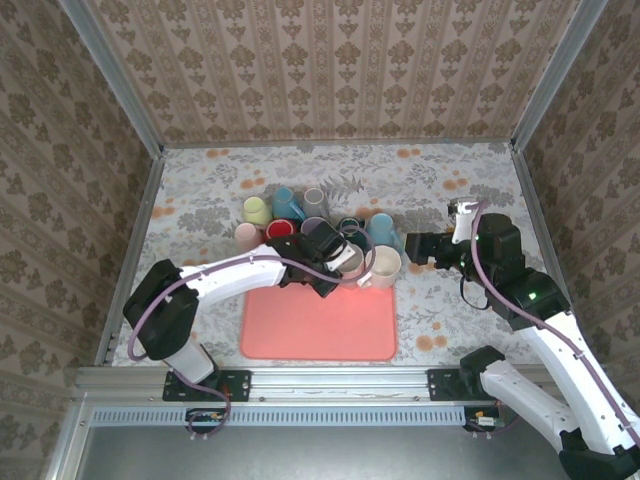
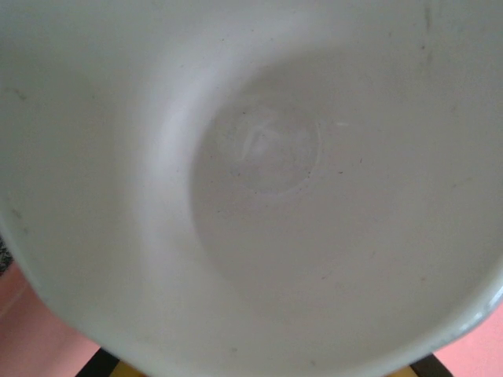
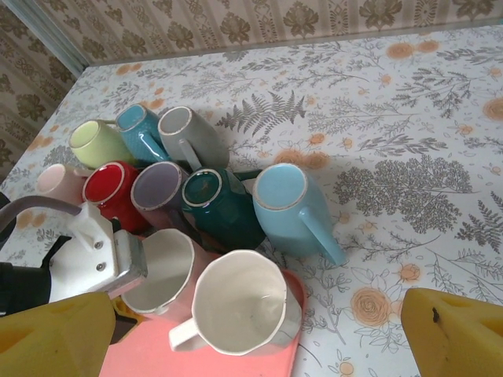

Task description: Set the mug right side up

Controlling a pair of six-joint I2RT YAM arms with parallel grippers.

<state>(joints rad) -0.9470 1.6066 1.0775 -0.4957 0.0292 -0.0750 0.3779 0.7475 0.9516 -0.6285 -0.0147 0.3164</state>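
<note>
My left gripper (image 1: 338, 264) is shut on the rim of a pale pink mug (image 1: 352, 260) with a white inside, held over the far edge of the pink mat (image 1: 320, 330). The mug's mouth points up and toward the right wrist camera, where the mug (image 3: 161, 271) appears tilted beside the left gripper's grey body. Its white inside (image 2: 259, 157) spreads across the left wrist view. A white faceted mug (image 3: 240, 310) stands upright on the mat's far right corner, right beside the held mug. My right gripper (image 1: 415, 248) hangs open to the right of both, with nothing between its yellow fingers (image 3: 55, 338).
Behind the mat lies a tight cluster of upside-down mugs: yellow-green (image 1: 257, 210), blue (image 1: 287, 203), grey (image 1: 316, 200), pink (image 1: 245, 235), red (image 1: 279, 230), purple (image 1: 313, 227), dark green (image 3: 220, 204) and light blue (image 3: 291, 208). Patterned walls close in the floral table (image 1: 470, 190).
</note>
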